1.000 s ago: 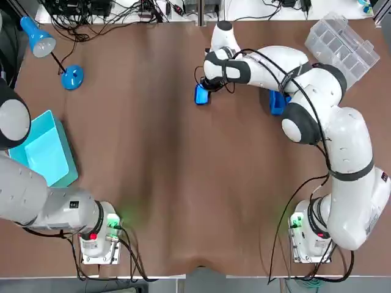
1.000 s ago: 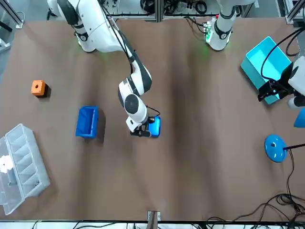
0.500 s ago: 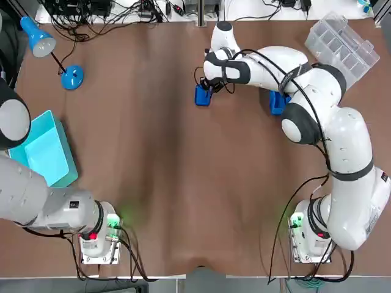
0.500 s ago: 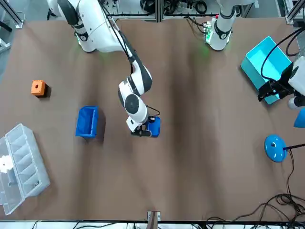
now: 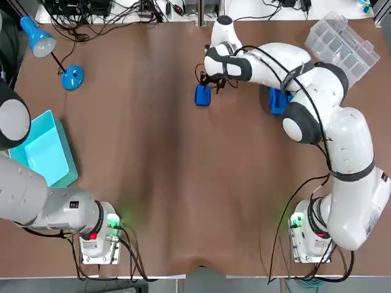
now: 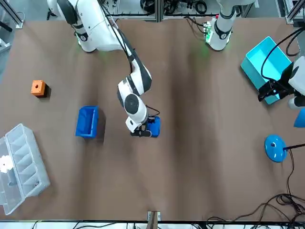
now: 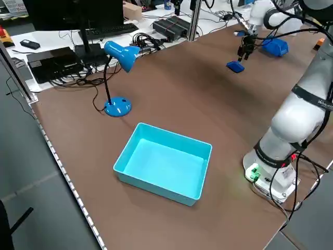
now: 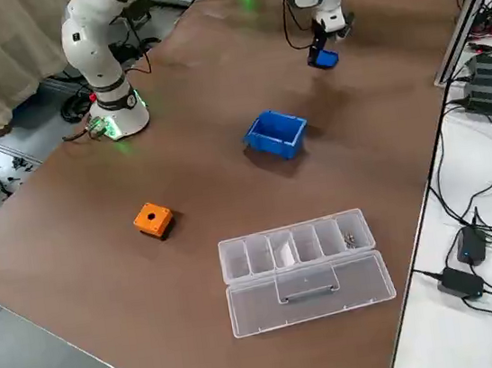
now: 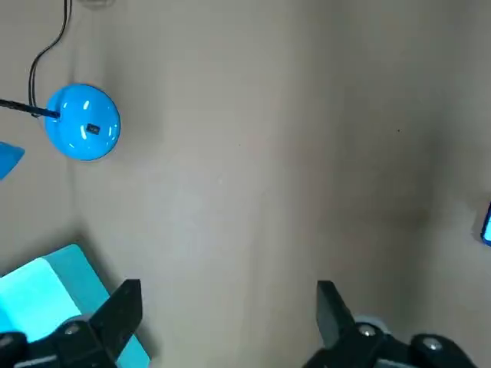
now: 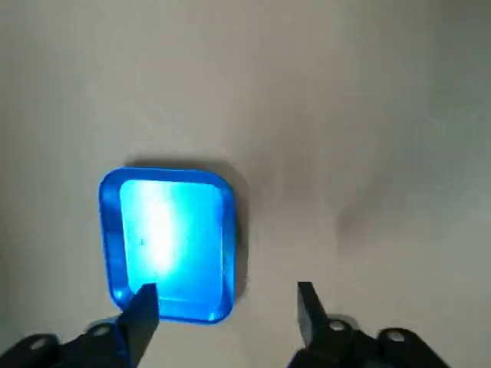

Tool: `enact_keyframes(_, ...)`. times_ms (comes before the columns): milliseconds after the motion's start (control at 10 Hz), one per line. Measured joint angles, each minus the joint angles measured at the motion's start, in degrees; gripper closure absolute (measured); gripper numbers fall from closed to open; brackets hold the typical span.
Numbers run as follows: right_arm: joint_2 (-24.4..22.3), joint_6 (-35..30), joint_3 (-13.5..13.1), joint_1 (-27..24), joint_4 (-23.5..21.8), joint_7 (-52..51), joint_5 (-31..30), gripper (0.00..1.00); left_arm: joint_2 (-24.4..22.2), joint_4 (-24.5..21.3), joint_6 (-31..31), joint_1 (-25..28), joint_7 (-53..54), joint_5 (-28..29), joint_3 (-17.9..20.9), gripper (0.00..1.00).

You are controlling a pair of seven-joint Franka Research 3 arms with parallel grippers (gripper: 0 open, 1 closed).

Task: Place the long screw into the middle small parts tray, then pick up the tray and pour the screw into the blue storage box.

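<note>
Brown tabletop overhead: small blue tray (image 5: 202, 95) at twelve o'clock, right gripper (image 5: 208, 84) just over it. Its wrist view — fingers spread, screw perhaps hidden by glare. Light, stiff plastic; pinch one rim wall. Left gripper (image 9: 226, 307), spread, idles at nine o'clock.

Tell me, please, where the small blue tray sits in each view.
Top: small blue tray, upper middle.
Front: tray, centre.
Left side: tray, upper right.
Right side: tray, top, right of centre.
Left wrist: perhaps a sliver at the edge.
Right wrist: tray, by one fingertip.
Landmark: the right pincer, right beside it.
</note>
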Motion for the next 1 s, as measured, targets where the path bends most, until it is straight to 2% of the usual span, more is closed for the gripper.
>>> enact_keyframes(100,-2.5,-2.8,-0.9,-0.8,0.4,-1.4,-2.0,0.0,0.0,0.0,0.0,0.1,-0.1,0.0,0.0,0.0)
enact_keyframes(300,-8.5,-8.9,-2.7,-5.3,0.4,-9.3,-3.5,0.0,0.0,0.0,0.0,0.1,-0.1,0.0,0.0,0.0)
enact_keyframes(500,-15.2,-14.9,-3.2,-12.5,0.5,-15.0,-4.3,0.0,0.0,0.0,0.0,0.1,-0.1,0.0,0.0,0.0)
enact_keyframes(700,-21.5,-21.0,-4.4,-16.8,0.4,-18.3,-7.3,0.0,0.0,0.0,0.0,0.1,-0.2,0.0,0.0,0.0)
enact_keyframes(1000,-29.3,-26.6,-5.1,-23.8,0.4,-26.0,-14.8,0.0,0.0,0.0,0.0,0.1,-0.2,0.0,0.0,0.0)
